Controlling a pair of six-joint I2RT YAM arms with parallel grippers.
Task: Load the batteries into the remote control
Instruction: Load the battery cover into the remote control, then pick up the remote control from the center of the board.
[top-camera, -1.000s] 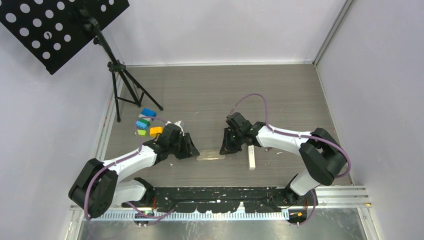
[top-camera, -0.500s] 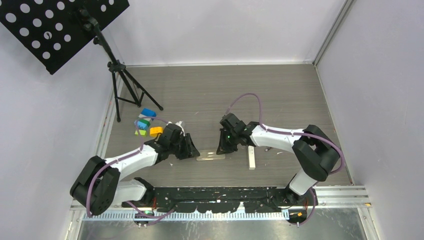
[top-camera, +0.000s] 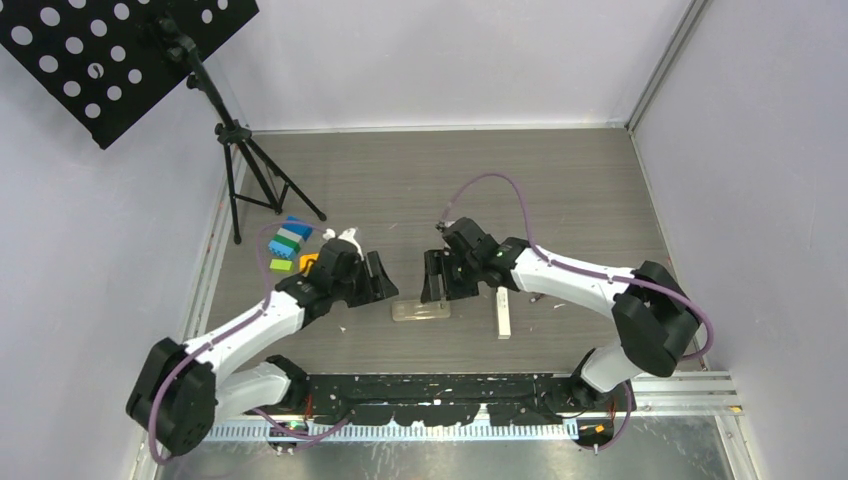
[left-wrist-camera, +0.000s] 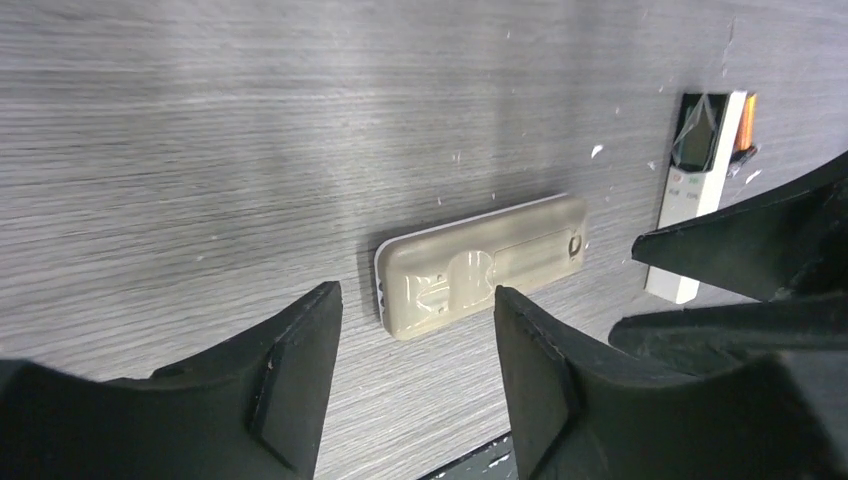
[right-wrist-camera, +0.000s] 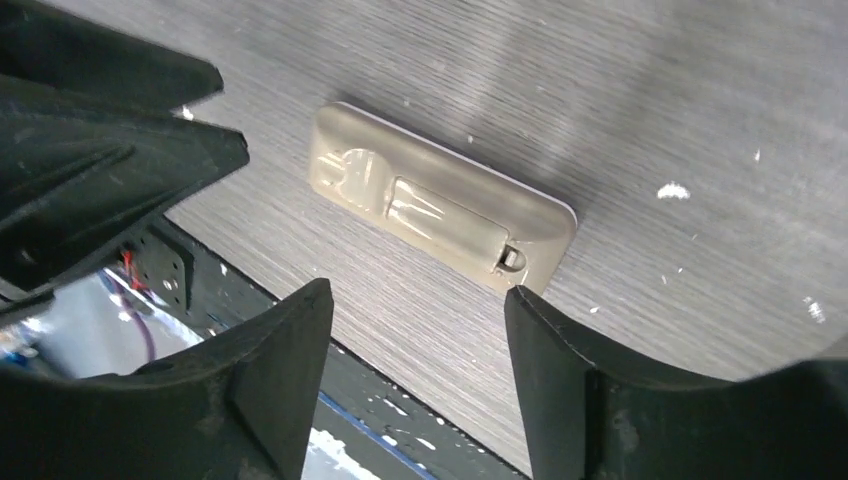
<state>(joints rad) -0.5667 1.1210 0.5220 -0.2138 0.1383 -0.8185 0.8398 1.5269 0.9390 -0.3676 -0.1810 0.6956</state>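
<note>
Remote (left-wrist-camera: 480, 275) (back up) lies untouched, fingers (left-wrist-camera: 300, 370) parted.

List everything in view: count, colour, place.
Beige remote: one, beige, back up, table centre.
White remote: one, white, right of the beige one.
Orange piece: one, orange, beside the white remote; possibly a battery.
Toy blocks: several, blue, green, orange, left side.
Music stand: one, black, far left corner.
Table: one, grey wood grain.
Left gripper: one, black, open, empty, over the beige remote.
Right gripper: one, black, open, empty, over the beige remote.
</note>
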